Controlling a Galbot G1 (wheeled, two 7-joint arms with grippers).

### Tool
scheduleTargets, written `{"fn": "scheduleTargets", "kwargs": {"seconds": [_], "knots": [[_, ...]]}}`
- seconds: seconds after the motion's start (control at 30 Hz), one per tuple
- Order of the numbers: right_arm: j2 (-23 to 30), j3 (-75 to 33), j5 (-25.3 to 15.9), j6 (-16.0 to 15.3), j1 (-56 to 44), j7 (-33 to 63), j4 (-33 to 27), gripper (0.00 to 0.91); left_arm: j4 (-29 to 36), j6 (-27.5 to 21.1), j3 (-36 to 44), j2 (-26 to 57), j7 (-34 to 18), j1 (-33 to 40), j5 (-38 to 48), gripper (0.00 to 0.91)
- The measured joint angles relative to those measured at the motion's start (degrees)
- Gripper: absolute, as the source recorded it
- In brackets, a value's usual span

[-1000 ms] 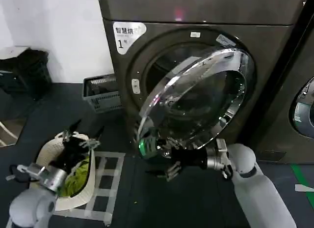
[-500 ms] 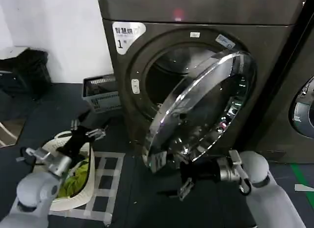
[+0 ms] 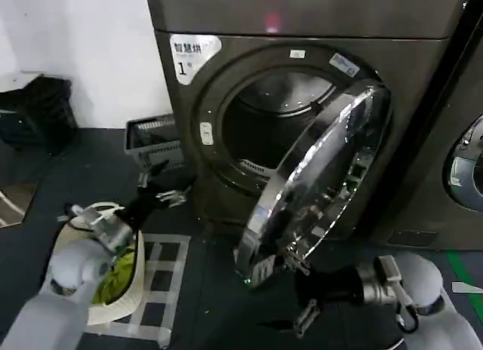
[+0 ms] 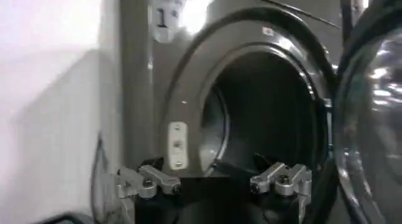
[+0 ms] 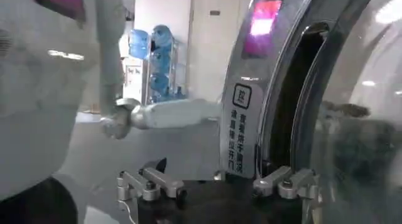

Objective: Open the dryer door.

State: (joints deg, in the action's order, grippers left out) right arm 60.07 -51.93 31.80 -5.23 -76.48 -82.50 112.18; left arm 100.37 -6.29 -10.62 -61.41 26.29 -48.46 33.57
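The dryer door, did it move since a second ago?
Yes. The dryer door swung wider open, showing more of the drum. The right gripper, open, dropped lower beneath the door's edge. The left gripper, open, rose toward the machine. The white basket stayed put.

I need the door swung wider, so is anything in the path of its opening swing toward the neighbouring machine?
Nothing visible but the right arm blocks it. The round chrome-rimmed dryer door stands about half open, with bare dark floor under its free edge. The open right pincer sits just below that edge; the open left pincer waits by the drum opening.
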Motion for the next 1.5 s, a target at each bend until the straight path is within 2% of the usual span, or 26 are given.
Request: {"fn": "scheduleTargets", "kwargs": {"seconds": [0.47,0.73,0.93,1.1,1.27,1.5], "knots": [[3.8,-18.2,1.0,0.0,-0.6,0.9,-6.2,0.907,-1.1,-0.4,6.6,-4.1,1.5,4.3,-2.4,0.907],[5.0,-30.2,0.6,-0.1,-2.3,5.8,-7.8,0.907,-0.8,-1.1,9.9,-4.5,2.8,6.0,-2.3,0.907],[6.5,-36.0,2.2,0.3,-5.2,13.9,-6.6,0.907,0.1,-1.0,12.1,-4.2,3.0,5.4,-2.4,0.907],[6.9,-39.0,5.9,0.5,-6.4,21.9,-6.2,0.907,1.1,-1.0,13.5,-4.2,3.3,4.9,-2.7,0.907],[6.6,-41.3,7.4,2.8,-8.0,34.2,-6.3,0.907,1.2,-1.0,15.1,-4.2,4.6,4.9,-3.0,0.907],[6.0,-44.2,8.8,0.6,-10.7,48.9,-5.1,0.907,1.1,-0.9,17.4,-5.4,5.0,5.7,-3.5,0.907]]}}
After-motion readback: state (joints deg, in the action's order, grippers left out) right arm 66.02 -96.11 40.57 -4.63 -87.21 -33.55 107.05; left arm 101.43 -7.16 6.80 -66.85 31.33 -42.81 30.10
